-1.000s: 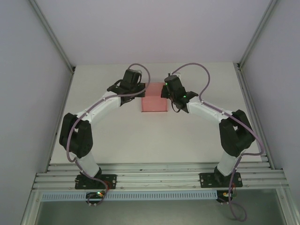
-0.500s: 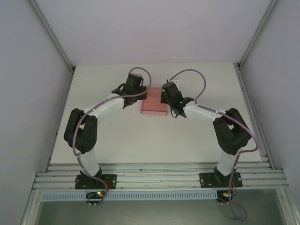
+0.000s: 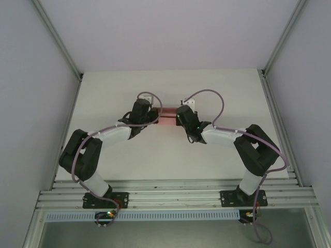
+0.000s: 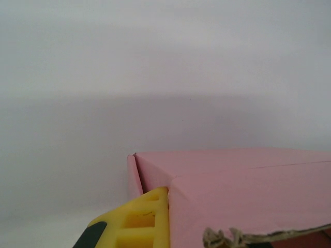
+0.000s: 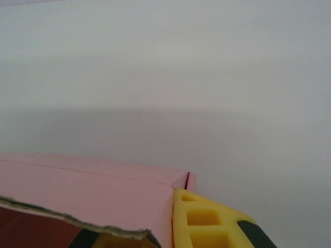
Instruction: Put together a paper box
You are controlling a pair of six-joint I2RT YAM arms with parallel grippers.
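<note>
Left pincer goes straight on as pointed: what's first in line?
Likely the table, then the back wall; the box lies beside its finger, not ahead. Depth unclear.

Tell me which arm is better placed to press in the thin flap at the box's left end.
Left, probably. Its yellow fingers sit right against the box's left end, beside that thin upright flap. The right arm's fingers are at the opposite end, with the whole box between.

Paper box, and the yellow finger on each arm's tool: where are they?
paper box (image 4: 248,181), left wrist view, a pink outer panel.
left tool's finger (image 4: 147,206), left wrist view, its yellow pad.
right tool's finger (image 5: 202,204), right wrist view, its yellow pad.
</note>
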